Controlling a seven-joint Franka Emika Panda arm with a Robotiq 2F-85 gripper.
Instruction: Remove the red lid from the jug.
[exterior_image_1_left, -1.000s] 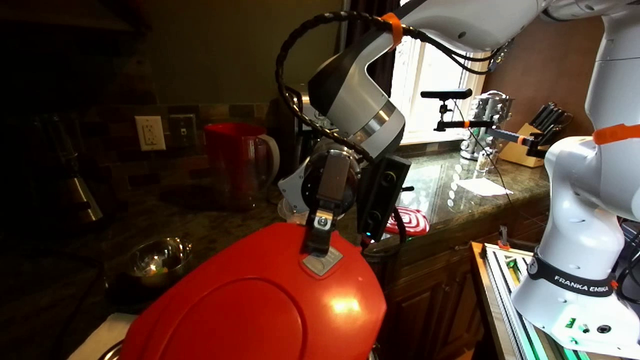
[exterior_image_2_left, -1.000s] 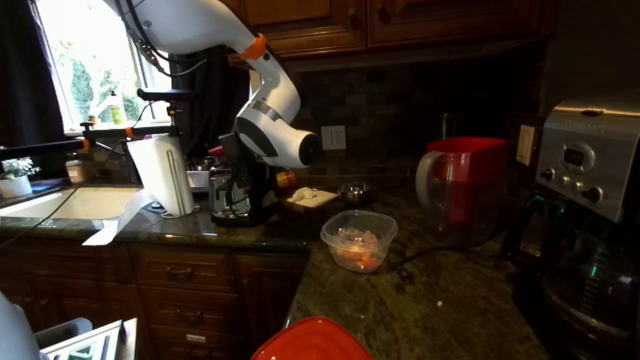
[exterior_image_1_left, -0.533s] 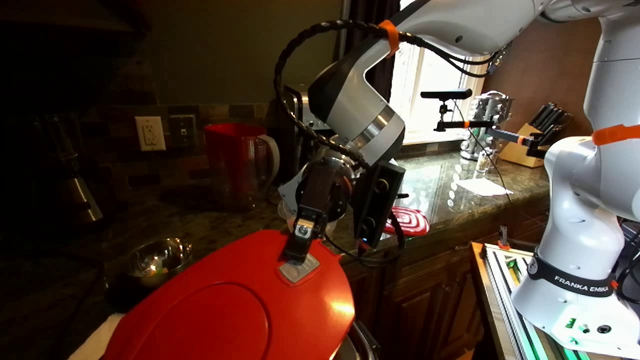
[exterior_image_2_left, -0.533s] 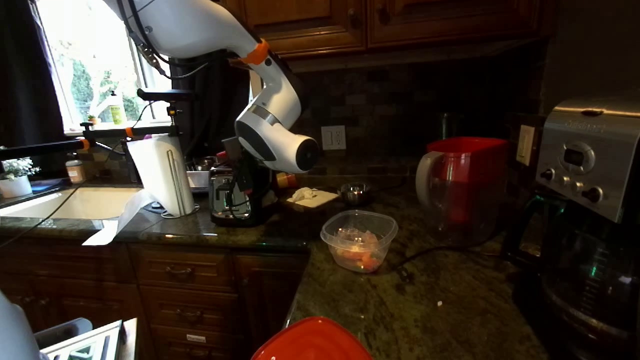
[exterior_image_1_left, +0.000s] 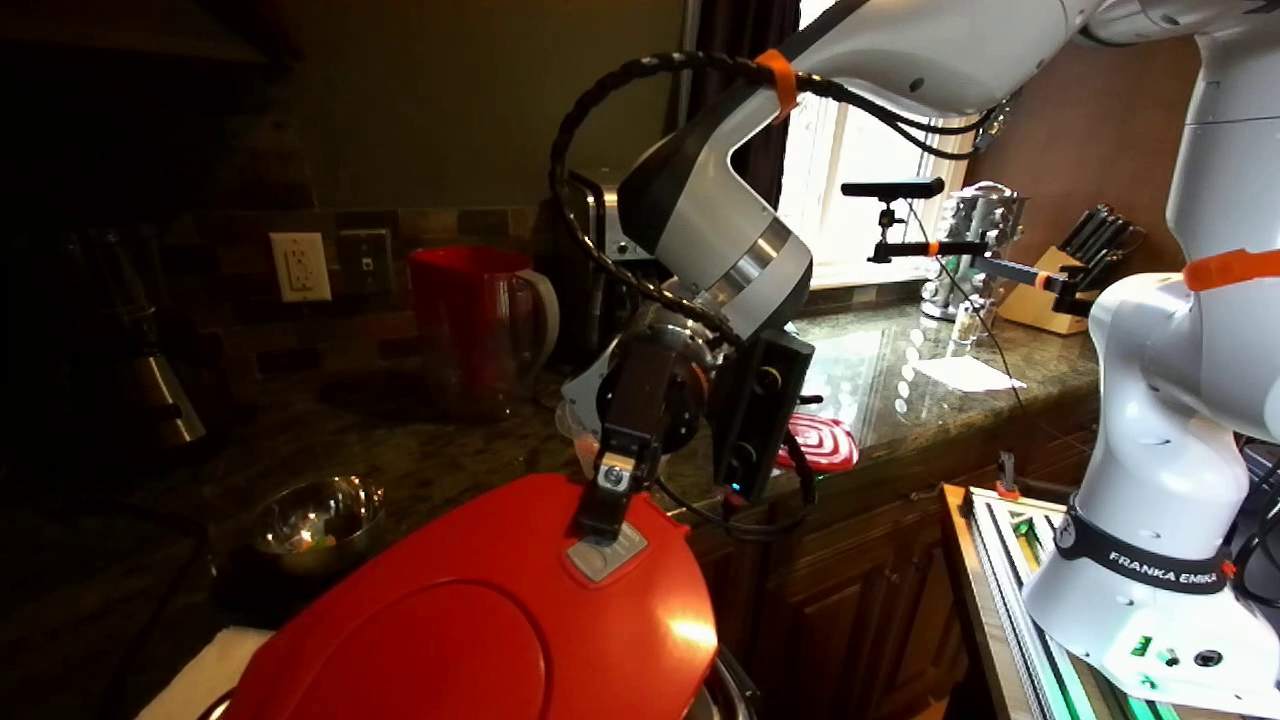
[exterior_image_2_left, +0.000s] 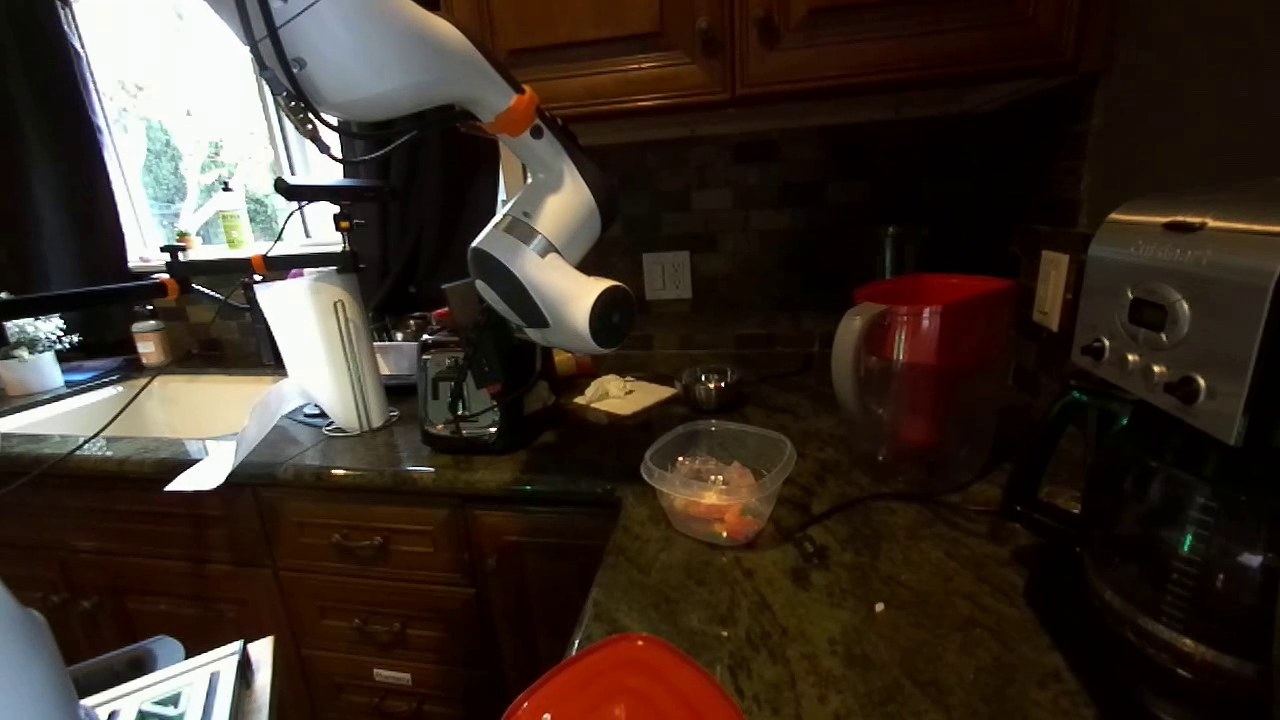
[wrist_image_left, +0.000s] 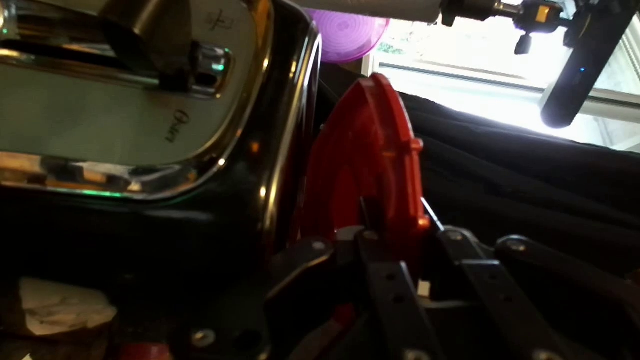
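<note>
The red lid (exterior_image_1_left: 430, 640) is large and flat and is held up, tilted, close to the camera in an exterior view. My gripper (exterior_image_1_left: 603, 515) is shut on its edge beside a grey inset label. In the wrist view the lid (wrist_image_left: 362, 150) stands on edge between the two fingers (wrist_image_left: 395, 207), close beside a toaster. The jug (exterior_image_1_left: 475, 320) stands at the back of the counter, apart from the lid. It also shows in an exterior view (exterior_image_2_left: 925, 375), with an open red top and a light handle. There the arm hides most of the lid.
The toaster (wrist_image_left: 100, 115) is right beside the lid. A metal bowl (exterior_image_1_left: 315, 525), a clear tub (exterior_image_2_left: 718, 485) with food, and a red-and-white spiral disc (exterior_image_1_left: 820, 443) sit on the counter. A coffee maker (exterior_image_2_left: 1180, 310) stands beside the jug; a paper towel roll (exterior_image_2_left: 325, 345) stands near the sink.
My gripper, with the red lid still in it, has moved slightly down and to the left in an exterior view. The jug has not moved.
</note>
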